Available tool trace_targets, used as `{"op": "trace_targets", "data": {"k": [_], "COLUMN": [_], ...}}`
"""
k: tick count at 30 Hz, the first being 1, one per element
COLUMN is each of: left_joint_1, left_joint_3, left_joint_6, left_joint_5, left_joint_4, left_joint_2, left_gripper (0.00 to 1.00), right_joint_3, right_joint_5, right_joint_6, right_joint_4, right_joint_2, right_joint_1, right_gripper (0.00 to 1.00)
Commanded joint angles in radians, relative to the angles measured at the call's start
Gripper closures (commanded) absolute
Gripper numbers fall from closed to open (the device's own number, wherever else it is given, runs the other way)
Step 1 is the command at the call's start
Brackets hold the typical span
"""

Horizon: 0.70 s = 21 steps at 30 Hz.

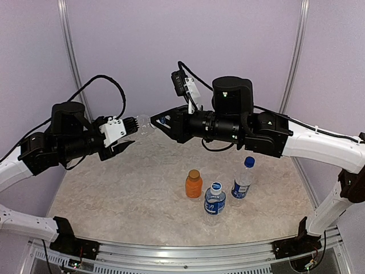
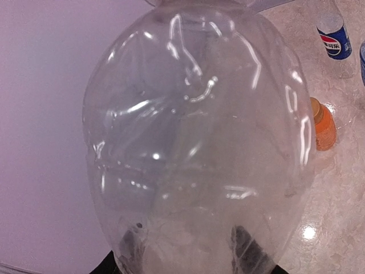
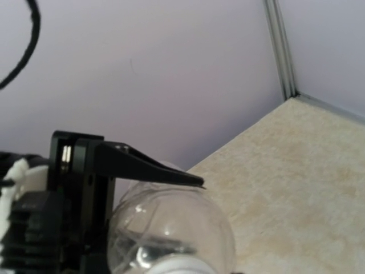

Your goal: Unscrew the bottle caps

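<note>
Clear bottle, clamped in the left tool, blurs its fingers; right tool covers the cap, grip unclear.

I am holding the unlabelled bottle up, behind-left of the juice bottle: cap in my right claw, body in my left claw. On the bench, one labelled bottle is standing right-front of the juice bottle, another labelled bottle farther right.

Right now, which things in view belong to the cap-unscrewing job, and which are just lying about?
Job:
clear bottle, held aloft
orange bottle with golden-brown cap
front blue-label bottle with blue-and-white cap
right blue-label bottle with blue cap

Just surroundings:
table
arm cables
wall rails
</note>
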Motion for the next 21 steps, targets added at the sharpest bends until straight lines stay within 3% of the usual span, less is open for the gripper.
{"op": "trace_targets", "data": {"k": [1, 3, 6, 11, 14, 21], "left_joint_1": [-0.007, -0.007, -0.007, 0.000, -0.001, -0.007], "left_joint_3": [-0.011, -0.010, 0.004, 0.106, 0.136, 0.135], "left_joint_6": [0.013, 0.012, -0.006, -0.069, -0.091, -0.062], "left_joint_5": [0.008, 0.011, 0.045, 0.363, 0.498, 0.523], "left_joint_4": [0.027, 0.023, -0.038, -0.456, -0.619, -0.684], "left_joint_2": [-0.006, -0.006, -0.007, -0.012, -0.004, 0.005], "left_gripper": [0.51, 0.51, 0.52, 0.54, 0.54, 0.55], "right_joint_3": [0.005, 0.023, 0.081, 0.064, 0.005, 0.009], "right_joint_5": [-0.038, -0.060, -0.197, -0.289, -0.218, 0.045], "right_joint_6": [0.002, -0.013, -0.120, -0.583, -0.818, -1.285], "right_joint_4": [-0.013, -0.025, -0.095, -0.191, -0.209, -0.330], "right_joint_2": [0.014, 0.026, 0.064, 0.029, -0.016, -0.019], "right_joint_1": [-0.009, -0.008, -0.009, 0.068, 0.109, 0.216], "right_gripper": [0.89, 1.00, 1.00, 1.00, 1.00, 1.00]}}
